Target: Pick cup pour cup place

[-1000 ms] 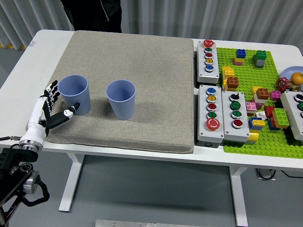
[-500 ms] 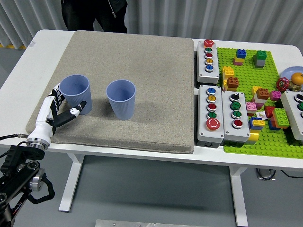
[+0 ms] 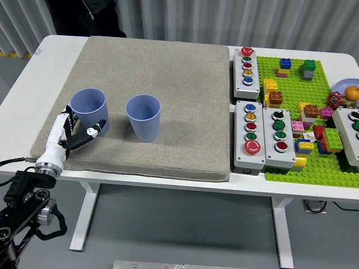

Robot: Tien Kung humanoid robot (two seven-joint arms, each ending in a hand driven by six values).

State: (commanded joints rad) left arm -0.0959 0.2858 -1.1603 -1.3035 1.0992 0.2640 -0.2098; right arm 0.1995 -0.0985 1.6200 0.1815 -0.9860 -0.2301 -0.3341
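A white table is seen against grey corrugated wall panels, and most of its left and middle is covered by a beige fabric mat. Two blue cups stand upright on the mat: the left cup near the mat's left edge and the right cup just to its right, the two kept apart by a narrow gap. To the right of the mat, grey button boxes with coloured buttons are set out, and beyond them a green brick baseplate is loaded with coloured bricks.

The left hand is brought in from the lower left corner and is placed at the near left side of the left cup. Its fingers are spread beside the cup's left wall, while the thumb is laid across the cup's near lower wall; whether the cup is firmly gripped or only touched cannot be told. The cup is seen resting on the mat, not lifted.

Compared with half a second ago, the hand has been shifted slightly to the right and farther in, so that the thumb is now closer under the cup. The cups are unchanged in place. At the far left edge, the dark clothing of a person has been moved leftward, and less of it is shown.
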